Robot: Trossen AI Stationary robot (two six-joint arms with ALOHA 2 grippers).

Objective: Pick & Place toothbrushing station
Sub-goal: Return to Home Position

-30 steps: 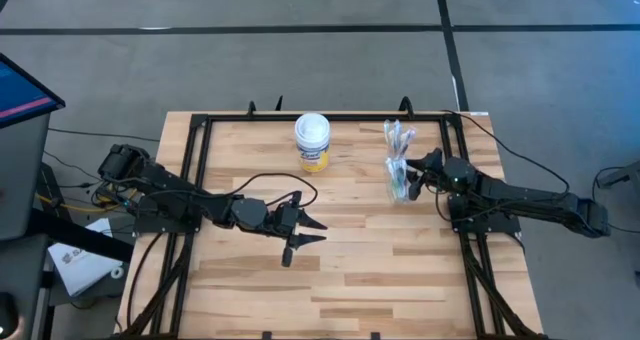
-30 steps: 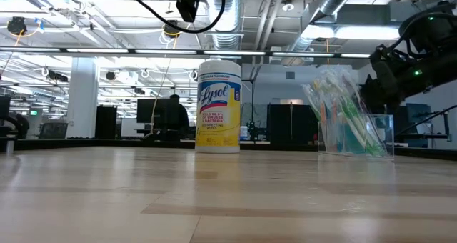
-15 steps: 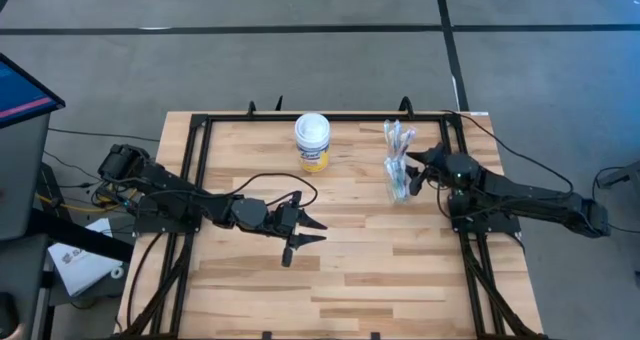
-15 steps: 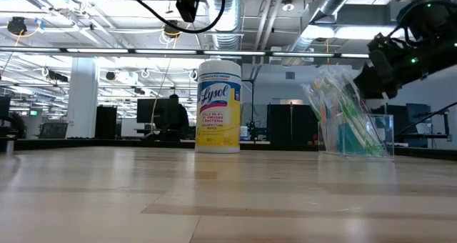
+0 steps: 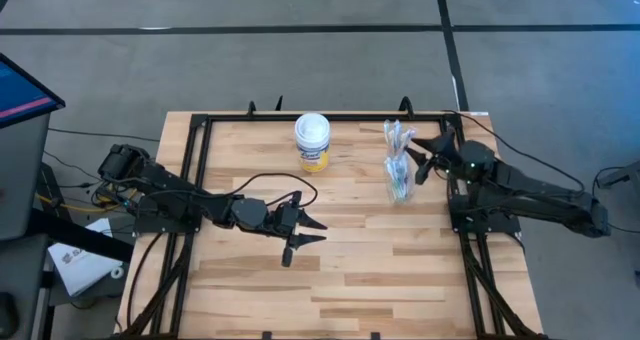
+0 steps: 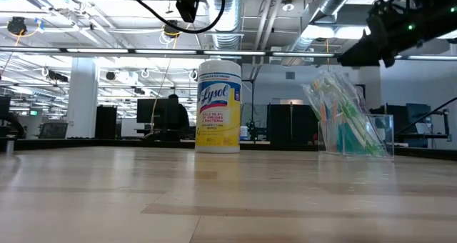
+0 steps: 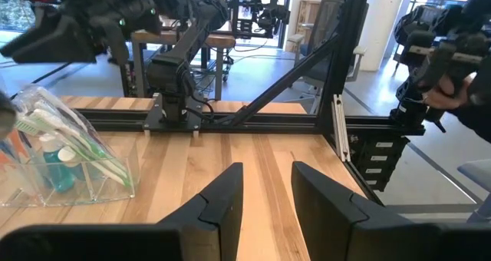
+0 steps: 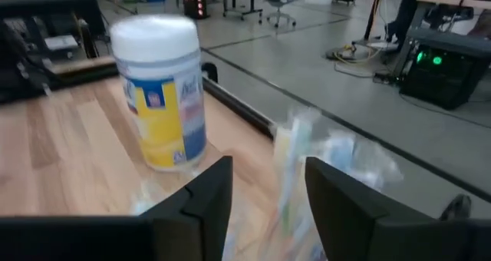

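The toothbrushing station [image 5: 399, 170] is a clear plastic holder with white, blue and green toothbrushes and a small blue tube. It stands on its base at the table's far right [image 6: 350, 121] [image 7: 65, 157]. My right gripper [image 5: 424, 158] hovers open just right of it and above its top [image 6: 357, 53]. The wrapped brush heads [image 8: 307, 161] show blurred beyond its fingers. My left gripper [image 5: 310, 232] stands open in mid-air over the table's middle [image 7: 267, 199], pointing right, past the near side of the station, with nothing between its fingers.
A white-lidded, yellow-labelled canister [image 5: 312, 142] stands upright at the far middle [image 6: 218, 107] [image 8: 161, 92], left of the station. Black frame rails [image 5: 200, 160] run along the table's left, right and far sides. Bare wood [image 5: 370, 280] fills the near half.
My right gripper has risen from beside the station's upper part to above its top, tipping slightly as it went. The station has stayed where it was, standing on the table.
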